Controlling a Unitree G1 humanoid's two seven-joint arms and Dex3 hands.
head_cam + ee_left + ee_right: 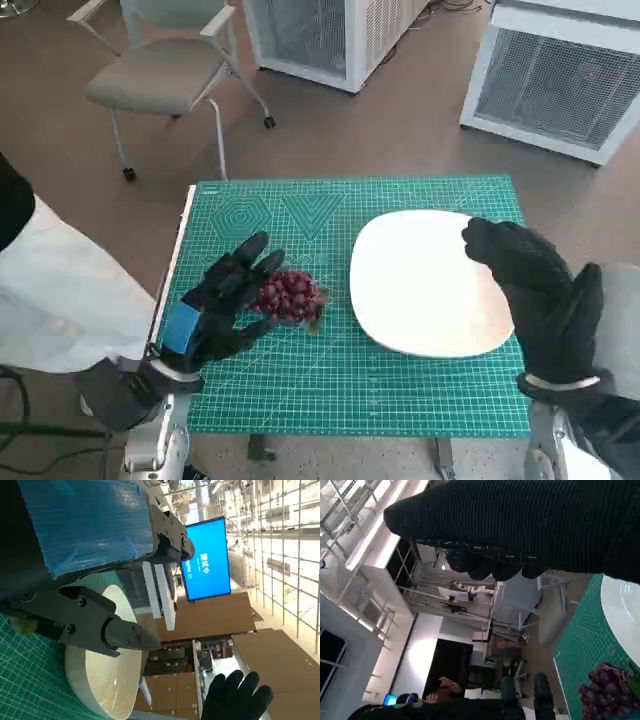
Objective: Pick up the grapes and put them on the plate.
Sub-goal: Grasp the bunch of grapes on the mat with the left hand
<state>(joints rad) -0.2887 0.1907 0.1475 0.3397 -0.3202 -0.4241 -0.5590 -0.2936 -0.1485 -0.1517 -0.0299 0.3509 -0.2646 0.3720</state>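
Observation:
A bunch of dark red grapes lies on the green cutting mat, just left of the white plate. My left hand hovers above the mat by the bunch's left side. Its fingers reach past the far side of the grapes and its thumb past the near side, spread and not closed on them. My gloved right hand hovers over the plate's right rim and holds nothing. The right wrist view shows the grapes beside the plate. The left wrist view shows the plate beyond my left hand's fingers.
A person in white trousers is close to the table's left edge. A grey chair stands on the floor behind the table. White units stand beyond it.

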